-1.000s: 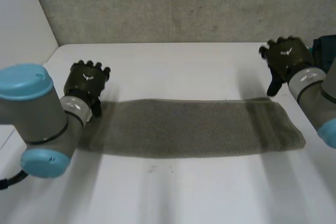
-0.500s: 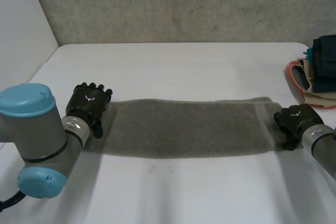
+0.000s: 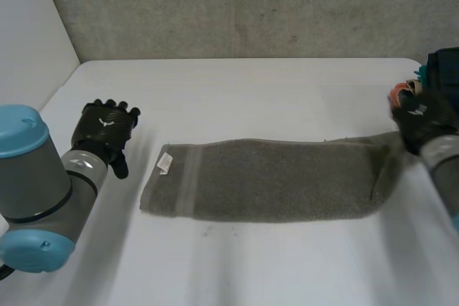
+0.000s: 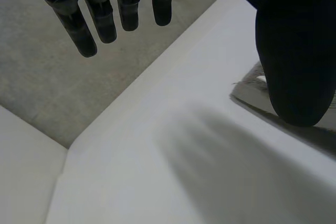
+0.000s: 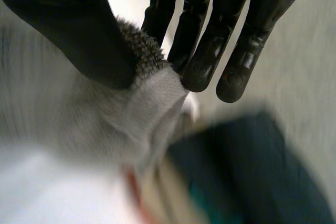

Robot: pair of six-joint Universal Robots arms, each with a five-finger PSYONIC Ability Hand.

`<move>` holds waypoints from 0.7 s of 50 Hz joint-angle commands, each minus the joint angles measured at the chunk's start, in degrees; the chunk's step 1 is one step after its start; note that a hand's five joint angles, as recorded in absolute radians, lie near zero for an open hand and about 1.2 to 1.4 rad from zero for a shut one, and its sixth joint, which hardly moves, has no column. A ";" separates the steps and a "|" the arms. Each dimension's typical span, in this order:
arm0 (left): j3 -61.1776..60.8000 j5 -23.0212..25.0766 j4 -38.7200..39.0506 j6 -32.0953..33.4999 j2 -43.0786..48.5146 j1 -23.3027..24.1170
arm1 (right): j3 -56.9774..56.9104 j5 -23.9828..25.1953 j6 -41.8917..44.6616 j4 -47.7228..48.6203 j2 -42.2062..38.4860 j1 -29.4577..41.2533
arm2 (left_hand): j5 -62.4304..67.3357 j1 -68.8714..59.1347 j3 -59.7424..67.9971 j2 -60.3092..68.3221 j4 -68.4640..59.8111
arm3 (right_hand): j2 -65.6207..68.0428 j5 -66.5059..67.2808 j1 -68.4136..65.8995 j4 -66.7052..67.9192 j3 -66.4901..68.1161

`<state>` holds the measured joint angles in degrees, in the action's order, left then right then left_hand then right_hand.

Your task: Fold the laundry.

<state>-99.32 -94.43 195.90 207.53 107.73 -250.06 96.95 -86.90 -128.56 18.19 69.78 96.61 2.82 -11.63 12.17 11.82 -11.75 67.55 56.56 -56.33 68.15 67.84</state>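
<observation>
The grey towel [image 3: 272, 180] lay along the table [image 3: 237, 91]. Overhead, the right hand [image 3: 423, 118] just met its end; the wrist view showed thumb and fingers [image 5: 199, 51] pinching that corner. The left hand [image 3: 106, 127] hung slack, empty, nearby.

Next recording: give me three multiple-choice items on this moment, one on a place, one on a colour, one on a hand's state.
1. Where is the left robot hand relative to the towel?
A. On its middle
B. Beside its labelled end, not touching it
C. Flat under it

2. What colour is the towel?
A. Red
B. Grey
C. Yellow

3. What is the right robot hand doing?
A. Pinching the towel's end
B. Lying flat on the table
C. Holding a cup

Answers:
1 B: in the head view, bare table shows between hand and towel.
2 B: the head view shows it grey.
3 A: its wrist view shows cloth caught between thumb and fingers.
</observation>
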 commanded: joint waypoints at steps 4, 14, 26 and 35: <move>-1.58 -0.05 0.00 -0.19 -4.64 -2.80 | -9.31 12.71 -5.99 11.87 -5.87 29.41 | -2.82 1.63 -2.17 -1.82 1.75 | 12.45 13.44 -23.67 11.85 12.16; -3.07 -0.05 0.18 -0.28 -4.46 -1.93 | -24.77 20.01 -13.72 11.61 -24.15 41.90 | -2.82 1.63 -2.17 -1.82 1.75 | 12.45 13.44 -23.67 11.85 12.16; -0.35 -0.14 1.41 -6.51 -4.02 -1.84 | -24.53 18.88 -26.64 9.24 -22.86 42.52 | -2.82 1.63 -2.17 -1.82 1.75 | -57.55 -56.56 46.33 -58.15 -57.84; 1.06 0.47 1.50 -10.12 -1.65 6.77 | -17.41 1.13 -33.16 -6.39 -10.46 32.87 | -2.82 1.63 -2.17 -1.82 1.75 | -57.55 -56.56 46.33 -58.15 -57.84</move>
<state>-99.30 -94.49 197.46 199.64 104.02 -249.72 74.48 -74.29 -158.41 22.32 51.75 136.61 2.82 -11.64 12.17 11.82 -11.75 12.61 3.77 -11.78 13.54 12.36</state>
